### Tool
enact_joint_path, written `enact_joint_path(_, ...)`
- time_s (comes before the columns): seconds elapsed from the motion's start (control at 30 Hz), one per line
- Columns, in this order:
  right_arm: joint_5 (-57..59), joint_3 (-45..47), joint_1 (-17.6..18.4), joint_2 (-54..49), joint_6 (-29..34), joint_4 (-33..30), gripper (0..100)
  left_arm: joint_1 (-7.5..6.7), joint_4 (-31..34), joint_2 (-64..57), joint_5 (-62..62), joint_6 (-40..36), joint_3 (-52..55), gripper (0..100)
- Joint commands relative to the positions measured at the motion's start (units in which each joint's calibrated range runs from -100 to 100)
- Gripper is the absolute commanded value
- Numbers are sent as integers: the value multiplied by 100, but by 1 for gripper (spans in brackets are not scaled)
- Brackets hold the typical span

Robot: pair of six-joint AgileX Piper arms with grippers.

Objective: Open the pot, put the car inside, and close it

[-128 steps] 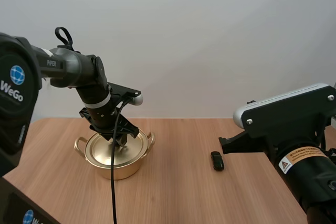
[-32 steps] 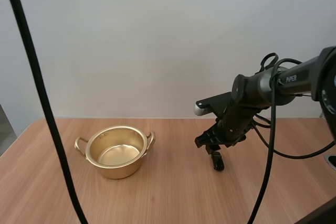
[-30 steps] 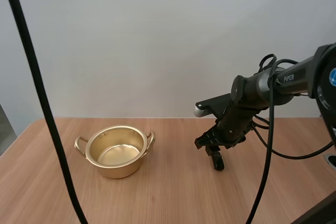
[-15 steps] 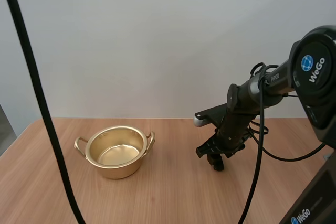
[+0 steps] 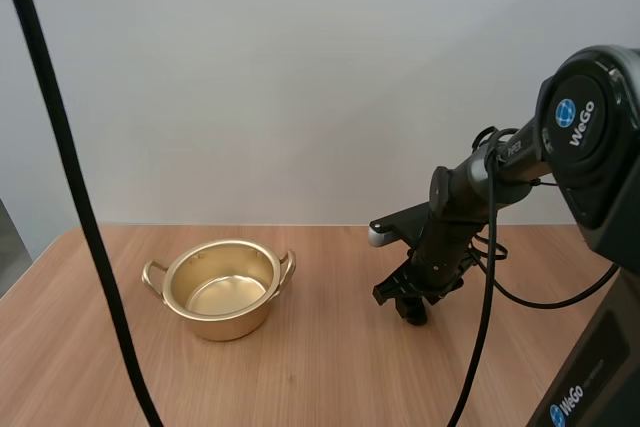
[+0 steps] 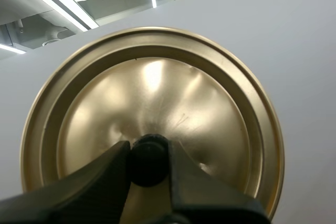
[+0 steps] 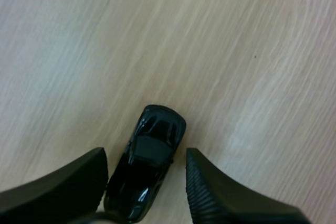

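Low over the table (image 5: 320, 377), the right gripper (image 7: 144, 153) has its fingers (image 7: 73, 184) spread, ribbed faces turned inward. The black car (image 7: 148, 163) lies on the wood between them, its long axis running along the fingers. It sits close against one finger with a clear gap to the other; I cannot tell whether it touches.

Against 0.5 s ago: this gripper has come down a little and the arm has drawn slightly inward, so the fingers now straddle the car. The car is on the same spot as 4.3 s ago.

The pot (image 5: 220, 292) stands well off to the right gripper's left, upright on the table, open, with its gold bottom showing. It is unchanged from 0.5 s ago. At 4.3 s ago it was covered, with the left arm down over it.

The left gripper (image 6: 148, 148) pinches the black knob (image 6: 148, 165) of the lid (image 6: 157, 87) between its tips, and the gold disc faces the wrist just beyond the fingers. In the high view the lid's rim is high above the table, up and to the left of the pot, where it was 0.5 s ago.
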Motion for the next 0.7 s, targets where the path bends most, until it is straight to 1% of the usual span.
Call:
enact_joint_path(0.0,18,2,0,24,-52,0,68,-3,-1,3,-6,0,-3,0)
enact_joint_path(0.13,18,2,0,118,-71,0,67,-3,-1,3,-6,0,-3,0)
enact_joint_path(0.17,18,2,0,165,-72,0,64,-3,-1,3,-6,0,-3,0)
enact_joint_path(0.2,59,2,0,193,-72,0,58,-3,-1,3,-6,0,-3,0)
enact_joint_path(0.23,107,2,0,223,-82,0,47,-3,-1,3,-6,0,-3,0)
enact_joint_path(0.3,168,2,0,235,-189,0,18,-3,-1,3,-6,0,-3,0)
enact_joint_path(0.33,165,2,0,223,-200,0,0,-3,-1,3,-6,0,-3,0)
enact_joint_path(0.53,82,2,0,159,-404,11,0,-3,-2,3,-6,52,-3,0)
enact_joint_path(0.67,30,2,0,-118,-684,264,0,-3,10,3,-6,52,-3,0)
